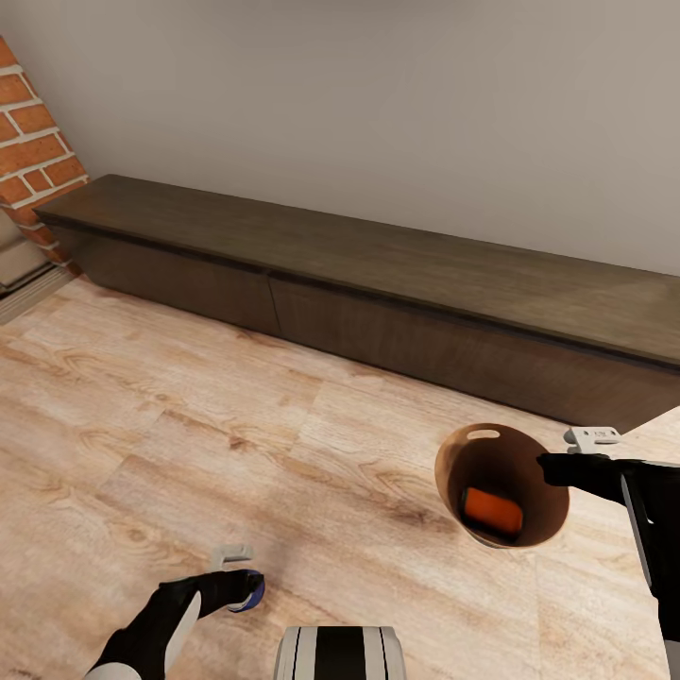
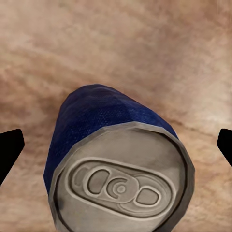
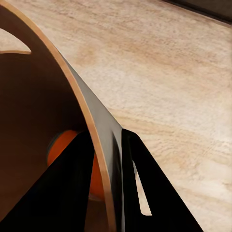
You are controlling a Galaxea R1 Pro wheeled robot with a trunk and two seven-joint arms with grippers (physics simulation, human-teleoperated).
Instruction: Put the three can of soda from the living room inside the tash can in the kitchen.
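My right gripper (image 1: 552,467) is shut on the rim of the brown tash can (image 1: 455,453) and holds it tilted above the wood floor at the right. One orange can of soda (image 1: 492,511) lies inside it. In the right wrist view the two dark fingers (image 3: 145,183) pinch the tash can's wall (image 3: 72,82), with the orange can of soda (image 3: 65,142) behind it. My left gripper (image 1: 236,586), low at the left, is open around a blue can with a grey pull-tab end (image 2: 111,121).
A long, low dark-wood cabinet (image 1: 378,274) runs along the grey wall ahead. A red brick column (image 1: 33,142) stands at the far left. Light wood floor (image 1: 236,425) lies between me and the cabinet. My own base (image 1: 340,652) shows at the bottom edge.
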